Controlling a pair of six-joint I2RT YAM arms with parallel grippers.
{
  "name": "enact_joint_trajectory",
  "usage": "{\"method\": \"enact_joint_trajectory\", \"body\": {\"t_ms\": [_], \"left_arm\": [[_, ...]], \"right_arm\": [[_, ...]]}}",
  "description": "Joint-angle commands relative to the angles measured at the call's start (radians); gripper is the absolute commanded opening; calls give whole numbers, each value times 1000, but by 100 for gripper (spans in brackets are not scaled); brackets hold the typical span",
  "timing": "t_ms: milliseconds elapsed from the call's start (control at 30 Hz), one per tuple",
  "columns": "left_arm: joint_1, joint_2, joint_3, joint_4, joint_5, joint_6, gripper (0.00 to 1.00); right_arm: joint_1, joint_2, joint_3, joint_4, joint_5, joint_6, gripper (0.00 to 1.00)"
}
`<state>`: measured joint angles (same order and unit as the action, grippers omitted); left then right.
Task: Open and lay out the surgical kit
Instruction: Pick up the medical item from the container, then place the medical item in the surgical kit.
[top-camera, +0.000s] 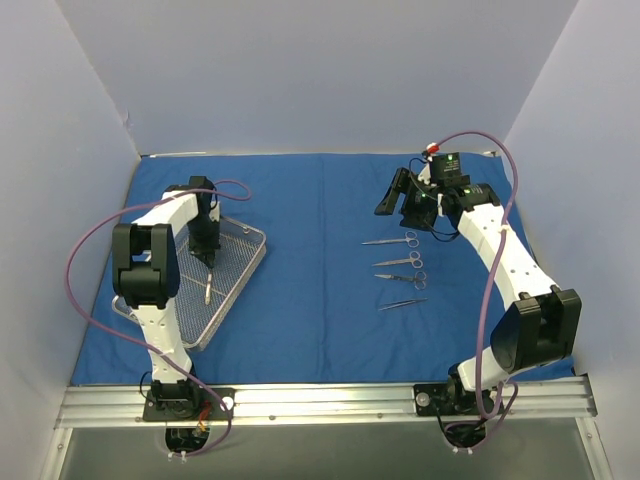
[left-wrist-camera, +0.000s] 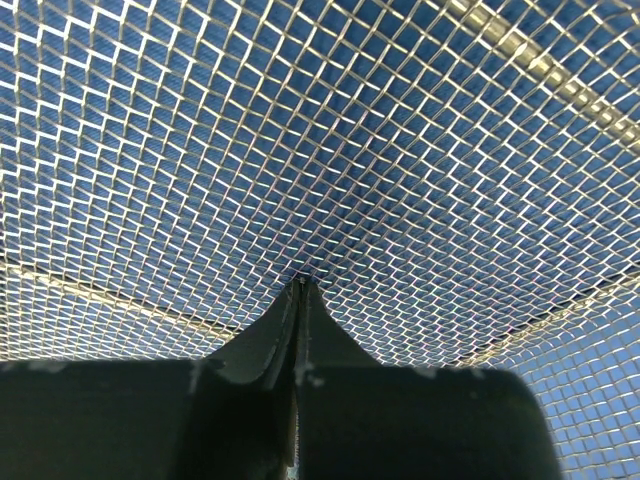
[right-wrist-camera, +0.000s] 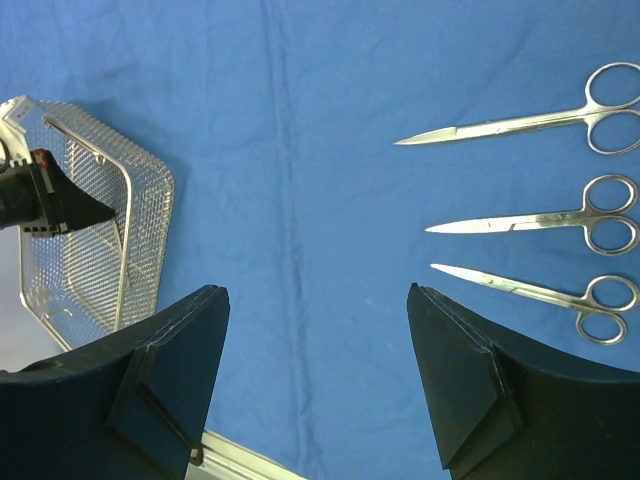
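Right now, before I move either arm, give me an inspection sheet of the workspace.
Surface: blue cloth spread flat.
Job's things: mesh tray on the left, one instrument in it; three scissors and forceps in a row on the right.
Clutter: nothing seen.
Pincers: left pincer shut inside the tray; right pincer open above bare cloth.
Cables: purple cables loop in the air on both sides.
Surroundings: plain walls; metal rail in front.

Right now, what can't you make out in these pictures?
- Left wrist view: whether the shut left gripper pinches anything; the seam is too narrow.
- Top view: the thin instrument in the mesh tray is too small to name.
- Top view: the left arm covers the tray's near-left side.
- Right wrist view: the top scissors have ring handles cut off by the right edge.
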<state>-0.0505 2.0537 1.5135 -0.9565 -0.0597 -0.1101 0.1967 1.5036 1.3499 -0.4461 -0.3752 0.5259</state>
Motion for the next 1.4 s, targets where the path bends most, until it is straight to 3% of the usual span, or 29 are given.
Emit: {"method": "enact_joint_trajectory", "body": {"t_ms": [0,200,267,300,433,567,700,800,867,1000,1367], "left_arm": [[20,-12,-20,-25,-61,-6,2],[20,-160,83,-125,-65,-80,2],[20,-197,109,-136,-37,-98,2],[18,-231,119,-149,-25,-112,2],[0,-323,123,-140,34,-149,2],[-23,-394,126,-128,164,-215,2],[-72,-443,157,-68,309,-344,2],[-87,-463,174,-24,362,-423,2],[-103,-469,198,-13,377,-447,2],[-124,-484,215,7,389,-490,2],[-169,-478,195,45,442,-528,2]], "right_arm": [[-5,4,48,-32,24,-3,73],[20,52,104,-68,47,-50,70],[38,64,103,-40,32,-49,62],[44,73,107,-31,24,-47,53],[99,139,191,-40,-2,-56,51],[188,213,307,3,-117,-141,56],[335,263,374,130,-187,-153,71],[412,308,451,144,-176,-174,81],[477,335,497,136,-153,-196,81],[507,400,610,57,-130,-202,75],[527,472,653,-12,-175,-224,53]]}}
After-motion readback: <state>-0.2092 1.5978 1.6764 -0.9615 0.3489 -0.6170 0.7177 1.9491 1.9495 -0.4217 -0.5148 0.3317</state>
